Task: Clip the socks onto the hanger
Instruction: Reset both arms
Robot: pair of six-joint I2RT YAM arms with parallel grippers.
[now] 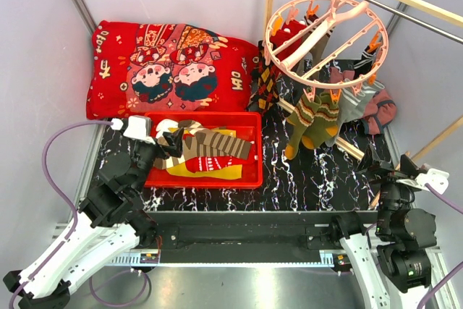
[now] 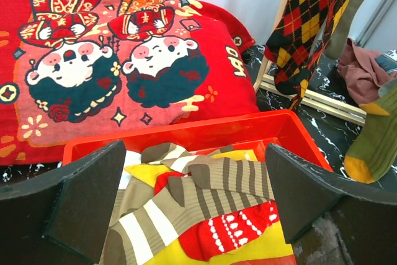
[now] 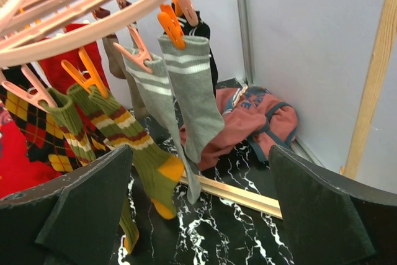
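Red plastic tray (image 1: 239, 115) on the marbled black surface (image 1: 304, 171) holds the loose socks (image 1: 210, 153). My left tool (image 1: 168, 139) hovers over its left part, fingers wide apart with nothing between them. From the left wrist I look down on a brown-and-cream striped sock (image 2: 205, 187) lying on top of the heap, across a red patterned sock (image 2: 232, 234) and a yellow one (image 2: 149, 175).

My right tool (image 1: 389, 166) is also spread open and empty. It sits at the near right, below and in front of the pink ring hanger (image 1: 322, 32) that hangs at the far right. A grey white-banded pair (image 3: 186, 85), an olive striped pair with yellow toes (image 1: 311, 124) and an argyle sock (image 1: 266, 81) are already clipped on. A pinkish heap of cloth (image 1: 376, 110) lies beyond, and the cartoon cushion (image 1: 166, 66) is at the far left.

I judge the task partly done, and the step in hand is fetching another sock. Next I would lower the left tool onto the striped sock and pinch it near the cuff, taking one layer only so the others are not dragged along. Then I would carry it right to an unused clip. I cannot tell from here which clips are free.
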